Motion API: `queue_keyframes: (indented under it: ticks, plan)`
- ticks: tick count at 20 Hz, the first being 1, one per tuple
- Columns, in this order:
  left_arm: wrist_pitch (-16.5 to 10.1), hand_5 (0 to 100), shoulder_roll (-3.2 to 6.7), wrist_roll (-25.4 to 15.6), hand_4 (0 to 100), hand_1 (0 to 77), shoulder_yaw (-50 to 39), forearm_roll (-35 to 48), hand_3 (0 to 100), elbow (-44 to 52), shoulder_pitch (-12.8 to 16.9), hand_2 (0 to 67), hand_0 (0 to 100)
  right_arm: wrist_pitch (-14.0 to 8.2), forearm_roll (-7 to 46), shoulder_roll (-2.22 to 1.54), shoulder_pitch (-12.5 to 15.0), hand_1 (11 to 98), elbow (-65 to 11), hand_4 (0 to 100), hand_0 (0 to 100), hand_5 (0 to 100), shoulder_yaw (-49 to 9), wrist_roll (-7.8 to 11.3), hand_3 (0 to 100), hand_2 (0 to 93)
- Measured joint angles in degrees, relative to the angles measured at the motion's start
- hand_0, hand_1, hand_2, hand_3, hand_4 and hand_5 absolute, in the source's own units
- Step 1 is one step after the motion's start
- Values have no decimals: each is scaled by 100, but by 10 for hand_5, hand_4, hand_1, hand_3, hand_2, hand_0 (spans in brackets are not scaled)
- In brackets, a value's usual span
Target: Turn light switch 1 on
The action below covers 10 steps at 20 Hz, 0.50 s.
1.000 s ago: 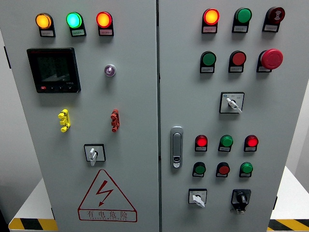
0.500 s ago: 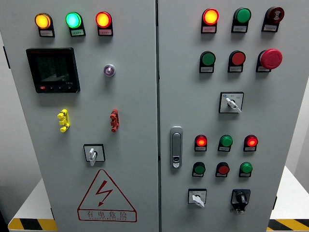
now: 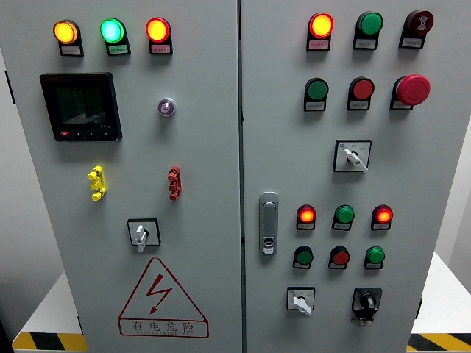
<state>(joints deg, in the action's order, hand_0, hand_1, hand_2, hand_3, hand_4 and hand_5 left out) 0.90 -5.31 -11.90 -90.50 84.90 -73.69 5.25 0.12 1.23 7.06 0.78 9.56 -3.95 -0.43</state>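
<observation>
Head view faces a grey control cabinet with two doors; neither hand shows, so their state cannot be told. At about 11 o'clock, three lit lamps sit in a row: amber lamp, green lamp, red lamp. Which control is light switch 1 is unclear, as the labels are too small to read. Rotary switches sit at 7 o'clock and 5 o'clock. Near centre is the door handle.

We face a grey cabinet with several rotary switches; which is switch 1 we cannot tell. On its left door sits one white-handled switch, handle pointing down, above the warning triangle.
</observation>
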Motion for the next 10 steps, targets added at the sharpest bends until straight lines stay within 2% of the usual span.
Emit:
queue_keyframes:
  ticks: [7,10]
  plan:
    - [-8,504,19,642,695,221,47,11,586,-1916,59,241,0,6,0,0,0,195,-3,191,0,107,0,0,194,0]
    - [5,670,26,1033,824,224,48,125,659,-2294,34,270,0,5,-2,1,0,196,-3,191,0,107,0,0,194,0]
